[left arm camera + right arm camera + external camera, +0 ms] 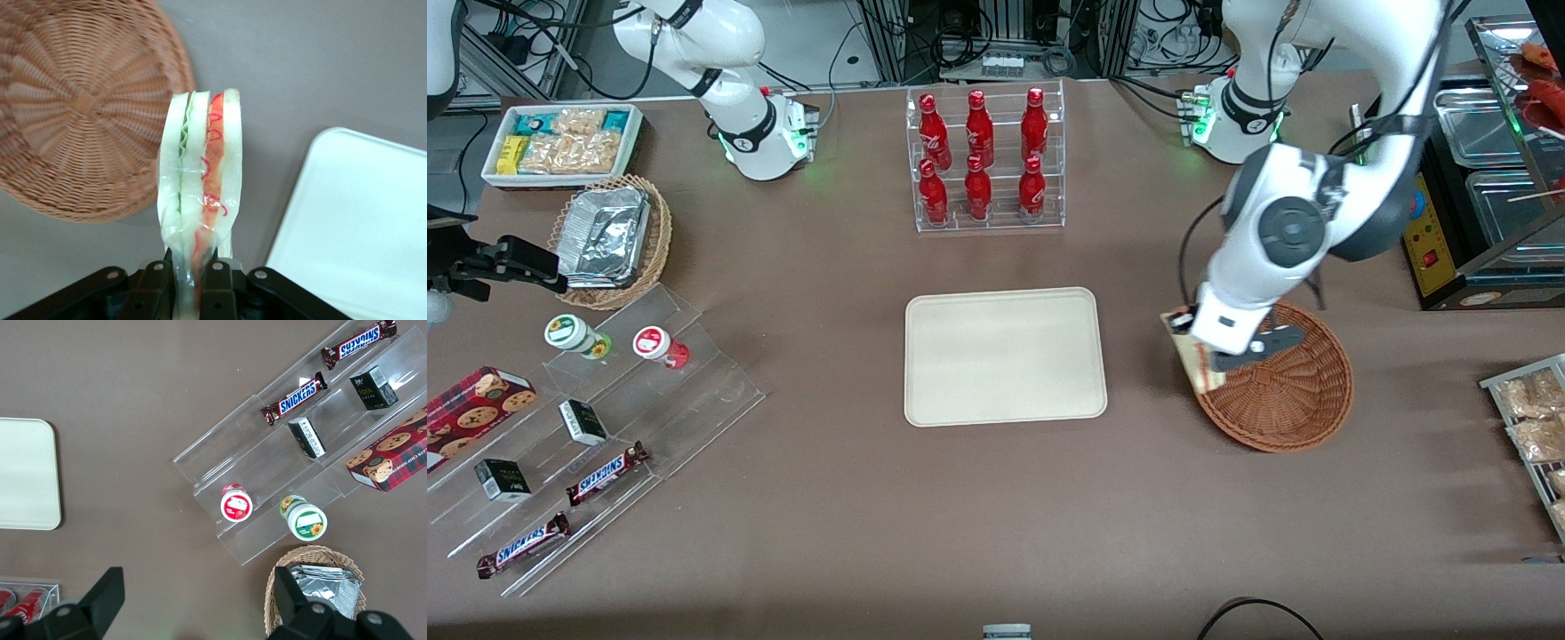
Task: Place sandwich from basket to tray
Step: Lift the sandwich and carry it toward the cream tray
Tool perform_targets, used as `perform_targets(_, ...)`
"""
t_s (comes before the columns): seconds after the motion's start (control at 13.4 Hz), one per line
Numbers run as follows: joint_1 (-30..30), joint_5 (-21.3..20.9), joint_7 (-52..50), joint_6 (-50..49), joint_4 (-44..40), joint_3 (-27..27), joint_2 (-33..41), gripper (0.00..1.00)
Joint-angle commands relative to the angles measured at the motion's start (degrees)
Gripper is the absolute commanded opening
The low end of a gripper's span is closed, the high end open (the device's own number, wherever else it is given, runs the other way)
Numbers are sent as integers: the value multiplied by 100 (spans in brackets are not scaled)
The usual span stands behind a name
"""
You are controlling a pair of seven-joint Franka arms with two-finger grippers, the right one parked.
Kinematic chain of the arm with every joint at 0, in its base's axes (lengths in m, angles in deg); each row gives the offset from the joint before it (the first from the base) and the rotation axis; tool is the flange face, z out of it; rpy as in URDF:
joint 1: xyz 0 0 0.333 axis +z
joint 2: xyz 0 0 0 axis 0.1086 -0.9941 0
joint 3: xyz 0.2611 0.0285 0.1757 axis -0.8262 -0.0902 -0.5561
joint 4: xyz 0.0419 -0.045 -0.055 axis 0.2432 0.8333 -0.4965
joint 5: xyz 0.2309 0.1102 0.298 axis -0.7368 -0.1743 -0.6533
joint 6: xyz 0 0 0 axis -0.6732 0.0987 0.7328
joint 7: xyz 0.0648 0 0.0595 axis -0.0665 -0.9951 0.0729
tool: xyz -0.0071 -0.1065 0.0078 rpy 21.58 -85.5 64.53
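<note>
I see six red bottles (980, 160) in a clear rack on the brown tabletop (827, 516). Toward the parked arm's end sit a wicker basket of foil trays (609, 238), two Snickers bars (560, 511) on acrylic steps, and a white snack bin (562, 142).

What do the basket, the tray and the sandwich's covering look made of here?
The basket looks like woven wicker or rattan: reddish-brown strands spiral from its centre. The tray looks like matte cream plastic, smooth with a low moulded rim, though melamine is possible. The sandwich, shut in the claw, appears wrapped in clear glossy film, judging by its shine and creases.
</note>
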Motion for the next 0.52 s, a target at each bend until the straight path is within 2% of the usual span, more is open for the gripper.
perform_targets(0.0, -500, -66, -131, -612, -1101, -58, -771, 0)
perform_targets(0.3, -1020, -13, -105, -693, -1789, -49, -1388, 0)
perform_targets(0.45, -1230, 214, -105, -667, -2112, -23, -1686, 0)
